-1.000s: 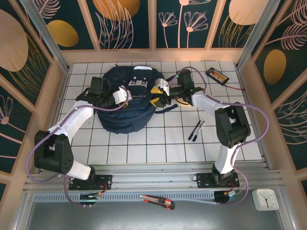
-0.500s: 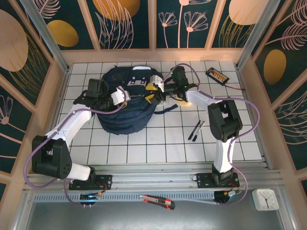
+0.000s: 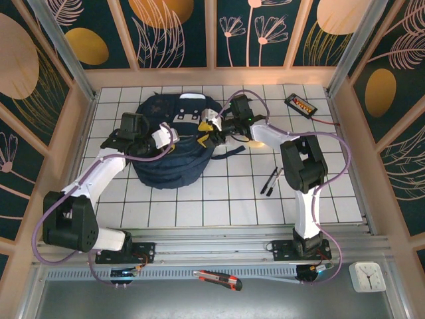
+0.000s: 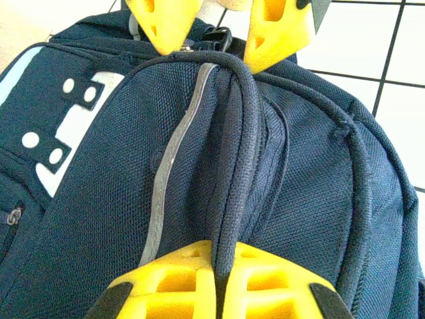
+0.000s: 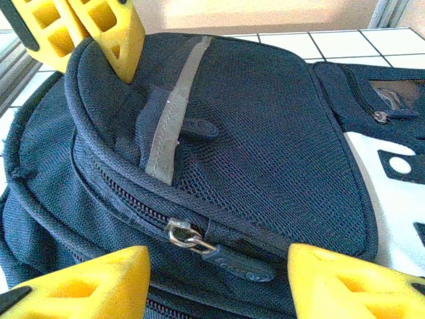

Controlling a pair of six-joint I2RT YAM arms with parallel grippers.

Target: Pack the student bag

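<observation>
The student bag point(image 3: 169, 156), a big dark navy backpack with white patches, lies at the back left of the tiled table. My left gripper point(image 3: 174, 133) is shut on a raised fold of the bag's piped seam point(image 4: 229, 166), beside a grey stripe point(image 4: 169, 166). My right gripper point(image 3: 204, 129) faces it from the right and is open. Its yellow fingers point(image 5: 86, 282) straddle a dark zip pull point(image 5: 236, 260) on a metal ring without touching it. In the right wrist view the left gripper point(image 5: 99, 26) sits at the bag's top edge.
Two dark pens point(image 3: 271, 181) lie on the tiles right of the bag. A black device with orange buttons point(image 3: 301, 104) rests at the back right. A red-and-black cutter point(image 3: 219, 279) and a white clock point(image 3: 367, 276) sit on the front ledge.
The right gripper has moved left and lower, up against the bag's top. The bag and the left gripper holding it have barely moved.
</observation>
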